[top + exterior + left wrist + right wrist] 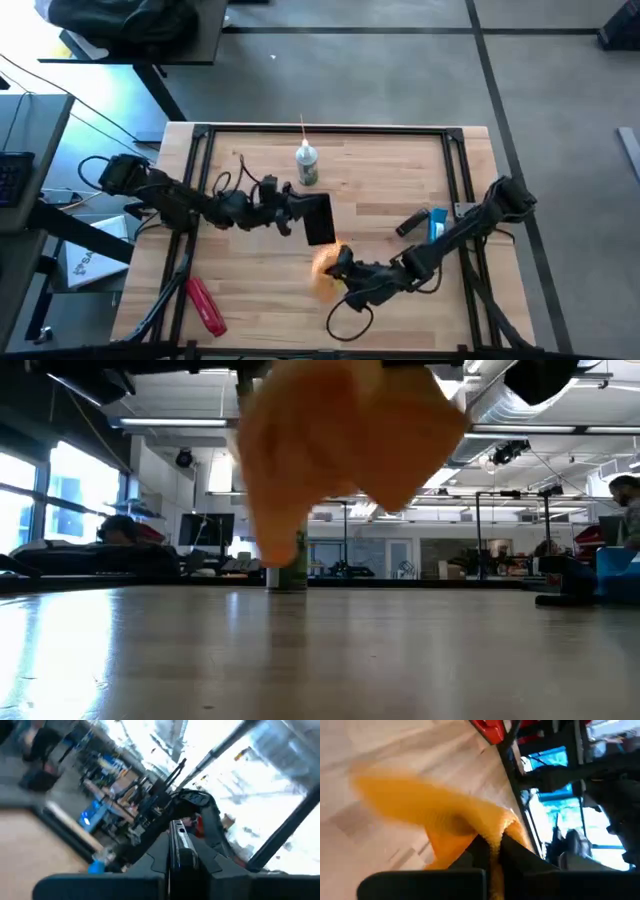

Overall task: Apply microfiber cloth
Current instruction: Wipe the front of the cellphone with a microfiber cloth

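- The microfiber cloth (327, 268), a small soft orange-yellow fabric square, shows in the high view near the front middle of the pale wooden desk (400, 170), pinched in the right claw (338, 266); just behind it the left claw (300, 212) holds a flat black phone (319, 218); a white spray bottle with a green label (306, 165) stands farther back, a red tool with a handle (206, 304) lies near the front left corner, and a blue-and-black object (428, 222) lies by the right arm.
- In the low view the cloth (340, 445) hangs clear above the desk top (320, 660), draped and limp; the bottle (290, 568) stands behind it.
- In the left wrist view the left claw (178, 862) is pressed onto the thin edge of the phone (179, 845), presenting it lifted off the desk.
- In the right wrist view the right claw (491, 851) is closed on a bunched fold of the cloth (435, 812), the rest trailing loose over the desk (395, 750).
- Judged step: carrying the cloth to the phone, contact not yet made; the next move calls for bringing the loose fabric flat against the phone's face and rubbing, while the left arm keeps the phone steady.
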Action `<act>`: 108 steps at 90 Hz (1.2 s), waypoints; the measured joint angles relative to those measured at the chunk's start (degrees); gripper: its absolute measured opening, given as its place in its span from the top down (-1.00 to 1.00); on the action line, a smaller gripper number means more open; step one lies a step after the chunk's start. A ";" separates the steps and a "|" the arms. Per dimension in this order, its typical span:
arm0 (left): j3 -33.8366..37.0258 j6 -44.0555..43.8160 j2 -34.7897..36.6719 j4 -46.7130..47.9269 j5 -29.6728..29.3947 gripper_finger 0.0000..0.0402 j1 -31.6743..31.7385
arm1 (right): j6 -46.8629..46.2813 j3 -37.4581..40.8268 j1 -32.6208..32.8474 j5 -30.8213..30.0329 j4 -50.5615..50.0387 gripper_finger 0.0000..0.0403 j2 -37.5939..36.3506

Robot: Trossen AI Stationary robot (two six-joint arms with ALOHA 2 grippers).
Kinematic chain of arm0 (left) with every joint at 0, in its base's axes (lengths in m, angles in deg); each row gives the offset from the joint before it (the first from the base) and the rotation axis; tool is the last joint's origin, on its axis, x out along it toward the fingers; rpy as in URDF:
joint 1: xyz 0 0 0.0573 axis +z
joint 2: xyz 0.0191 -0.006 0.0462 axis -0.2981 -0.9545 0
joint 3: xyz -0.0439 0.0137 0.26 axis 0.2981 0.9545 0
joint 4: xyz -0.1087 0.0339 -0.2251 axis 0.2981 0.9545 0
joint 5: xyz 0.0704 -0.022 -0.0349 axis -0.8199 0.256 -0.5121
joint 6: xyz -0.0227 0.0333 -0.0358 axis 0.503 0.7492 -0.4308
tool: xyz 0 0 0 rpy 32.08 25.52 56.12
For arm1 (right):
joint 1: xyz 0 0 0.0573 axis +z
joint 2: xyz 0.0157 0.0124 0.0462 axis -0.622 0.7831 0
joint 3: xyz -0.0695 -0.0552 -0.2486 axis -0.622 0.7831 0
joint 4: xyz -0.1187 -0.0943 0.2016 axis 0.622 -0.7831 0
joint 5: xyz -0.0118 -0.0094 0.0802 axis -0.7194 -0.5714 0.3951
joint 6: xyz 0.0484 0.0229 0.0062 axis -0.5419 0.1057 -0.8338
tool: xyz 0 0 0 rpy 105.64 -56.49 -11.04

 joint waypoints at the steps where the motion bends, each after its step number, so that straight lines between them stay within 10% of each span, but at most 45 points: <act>1: 0.00 2.08 0.31 -0.03 0.48 0.92 0.20 | -0.25 0.00 0.15 -0.81 -0.24 1.00 -0.21; 23: 0.00 45.52 2.79 0.81 4.35 0.92 -2.08 | -15.33 0.00 1.58 -6.35 -11.58 1.00 -11.40; 50: -0.22 66.16 -7.07 9.17 9.83 0.92 -8.45 | -34.46 -0.02 -1.83 -6.25 -28.97 1.00 -26.85; 71: -2.78 74.92 -19.69 10.01 -0.80 0.92 -11.45 | -41.00 0.45 -8.81 -2.78 -33.96 1.00 -30.02; 108: -7.50 84.36 -30.40 13.85 4.73 0.84 -11.55 | -33.65 26.38 -22.34 18.14 13.07 1.00 -29.32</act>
